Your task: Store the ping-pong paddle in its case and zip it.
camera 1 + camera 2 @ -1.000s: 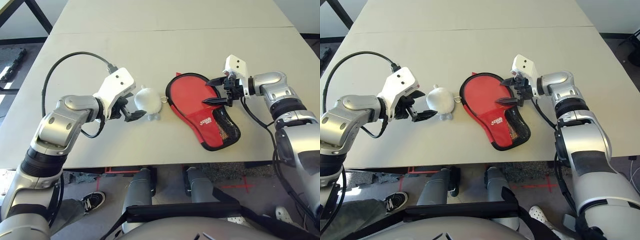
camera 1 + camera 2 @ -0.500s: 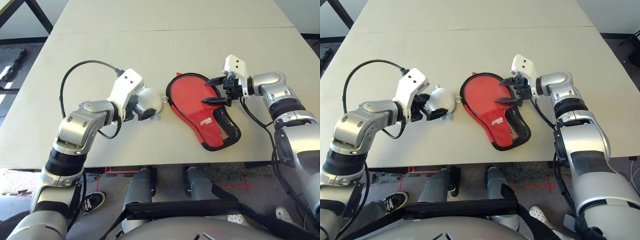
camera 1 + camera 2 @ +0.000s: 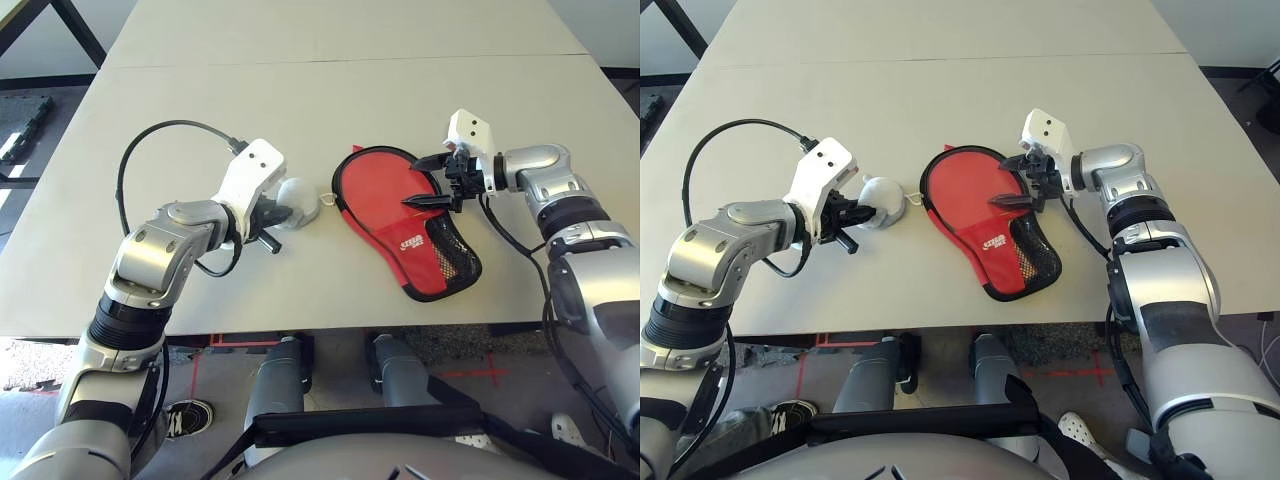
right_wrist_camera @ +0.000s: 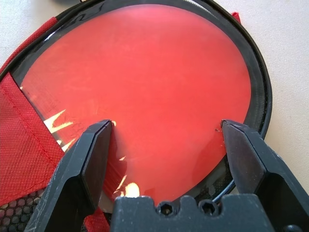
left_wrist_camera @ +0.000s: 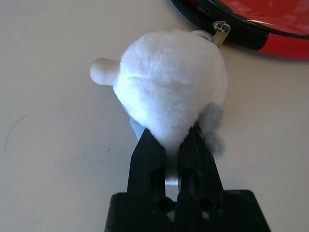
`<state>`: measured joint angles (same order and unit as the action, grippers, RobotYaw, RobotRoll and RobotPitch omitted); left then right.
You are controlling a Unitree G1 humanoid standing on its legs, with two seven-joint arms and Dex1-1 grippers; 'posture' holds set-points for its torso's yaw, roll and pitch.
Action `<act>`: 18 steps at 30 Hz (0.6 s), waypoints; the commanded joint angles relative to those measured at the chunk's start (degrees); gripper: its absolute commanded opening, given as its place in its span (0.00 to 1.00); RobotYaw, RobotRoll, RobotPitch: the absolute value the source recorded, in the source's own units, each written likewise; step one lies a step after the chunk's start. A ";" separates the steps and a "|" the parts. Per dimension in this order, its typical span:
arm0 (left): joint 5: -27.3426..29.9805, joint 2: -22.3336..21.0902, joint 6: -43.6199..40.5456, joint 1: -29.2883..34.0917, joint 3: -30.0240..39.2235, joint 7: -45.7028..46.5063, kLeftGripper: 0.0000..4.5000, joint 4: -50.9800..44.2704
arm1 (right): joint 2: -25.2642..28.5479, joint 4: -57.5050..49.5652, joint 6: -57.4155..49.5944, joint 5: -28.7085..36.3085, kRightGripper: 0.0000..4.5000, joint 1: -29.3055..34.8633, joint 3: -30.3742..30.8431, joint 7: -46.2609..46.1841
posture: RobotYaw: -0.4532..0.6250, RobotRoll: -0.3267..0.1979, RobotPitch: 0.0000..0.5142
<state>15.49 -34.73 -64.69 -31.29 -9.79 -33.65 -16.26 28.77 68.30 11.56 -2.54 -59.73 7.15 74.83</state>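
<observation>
The red case (image 3: 415, 250) lies open right of the table's middle, its black mesh pocket toward the front edge. The ping-pong paddle's red face (image 4: 145, 87) sits inside the round end; its handle is hidden under the fabric flap. My right gripper (image 3: 412, 182) hovers open just over that face, one finger to each side. A soft white stuffed lump (image 5: 169, 82) rests left of the case, close to the metal zipper pull (image 5: 219, 31). My left gripper (image 5: 171, 137) is shut on the lump's near side.
A black cable (image 3: 150, 140) loops up from my left wrist. A seam (image 3: 300, 62) crosses the pale table (image 3: 330, 110) farther back, with bare tabletop beyond it and to both sides. The case's narrow end is close to the front edge (image 3: 440, 322).
My left gripper moved right to the white lump and shut on it, nudging it slightly. The right gripper and the case have stayed where they were.
</observation>
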 commanded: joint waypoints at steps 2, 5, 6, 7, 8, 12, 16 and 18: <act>-3.34 -0.88 4.05 -3.71 -1.47 1.14 0.01 7.02 | -0.22 1.56 0.17 -1.95 1.00 2.08 0.92 -0.61 | 0.54 0.62 0.44; -5.35 -0.56 7.37 -6.69 -1.99 1.65 0.01 12.03 | -0.26 1.42 0.30 -2.06 1.00 2.41 1.07 -0.61 | 0.53 0.62 0.44; -5.98 -0.45 8.51 -7.52 -2.15 1.73 0.01 13.53 | -0.28 1.36 0.30 -2.07 1.00 2.49 1.09 -0.58 | 0.53 0.62 0.44; -6.68 -0.16 9.74 -8.57 -2.22 1.93 0.01 15.39 | -0.29 1.30 0.32 -2.06 1.00 2.58 1.10 -0.54 | 0.53 0.62 0.44; -7.34 0.04 11.11 -9.62 -2.44 1.93 0.01 17.18 | -0.29 1.24 0.31 -2.04 1.00 2.64 1.10 -0.51 | 0.53 0.62 0.45; -9.69 1.46 16.88 -14.77 -3.43 1.68 0.01 25.57 | -0.21 1.22 0.41 -2.11 1.00 2.94 1.05 -0.52 | 0.52 0.62 0.45; -11.97 4.04 23.29 -20.18 -4.40 1.32 0.01 35.40 | -0.12 1.09 0.37 -2.13 1.00 3.23 0.92 -0.48 | 0.51 0.62 0.46; -13.39 6.11 27.44 -23.50 -4.91 1.51 0.01 42.09 | -0.10 0.92 0.33 -2.11 1.00 3.50 0.85 -0.41 | 0.51 0.62 0.46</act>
<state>4.39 -29.09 -40.40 -53.30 -14.18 -32.65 21.63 28.75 67.85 12.40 -2.50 -58.78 6.50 74.66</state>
